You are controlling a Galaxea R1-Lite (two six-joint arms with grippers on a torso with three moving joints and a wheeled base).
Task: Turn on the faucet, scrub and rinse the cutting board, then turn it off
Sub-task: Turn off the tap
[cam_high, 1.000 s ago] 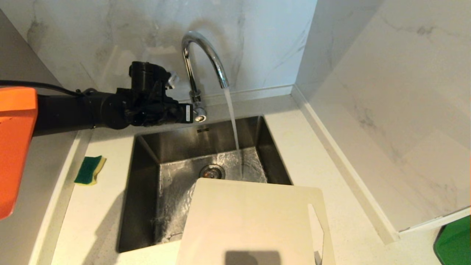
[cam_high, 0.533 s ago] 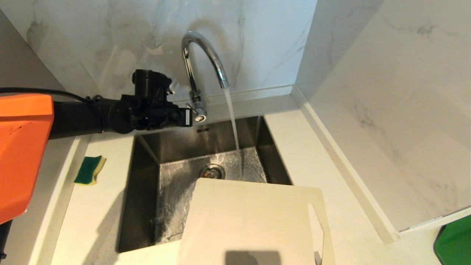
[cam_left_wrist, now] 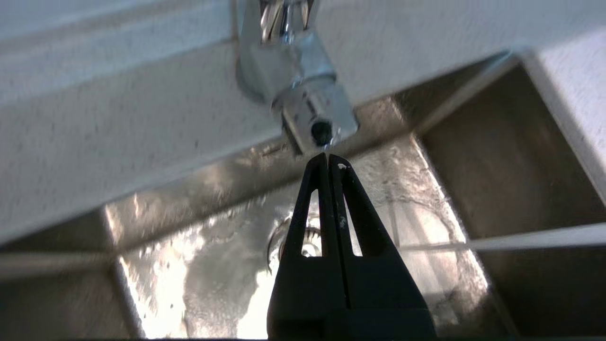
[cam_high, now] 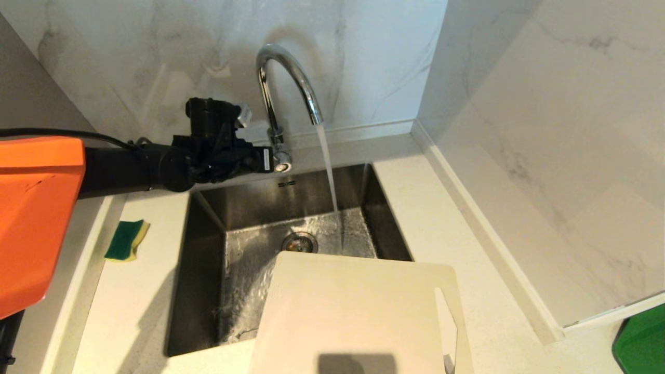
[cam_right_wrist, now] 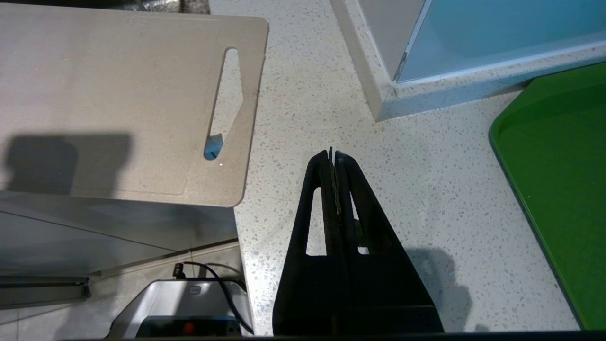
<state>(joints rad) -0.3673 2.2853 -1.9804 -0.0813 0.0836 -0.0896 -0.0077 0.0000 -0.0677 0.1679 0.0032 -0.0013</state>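
From my seat the desk (cam_high: 447, 218) fills most of the head view, pale and speckled, boxed in by marble walls at the back and on my right. The steel sink (cam_high: 208, 218) is sunk into it, and water from the faucet (cam_high: 270, 98) lands near the drain — so I judge the tap is on and scrubbing is next. The cutting board (cam_high: 353, 311) lies flat across the sink's near right corner, its far edge hanging over the basin and its handle slot over the desk, clear of the stream; it will need to move under the water. A green-and-yellow sponge (cam_high: 126, 239) sits on the desk left of the sink, open room around it. My left pincer (cam_left_wrist: 328, 157) is pressed shut, holding nothing, tips just at the faucet's base by the lever — tight there, wall close behind. My right pincer (cam_right_wrist: 332, 154) is shut and empty too, parked over bare desk between board and a green tray (cam_right_wrist: 558, 189).
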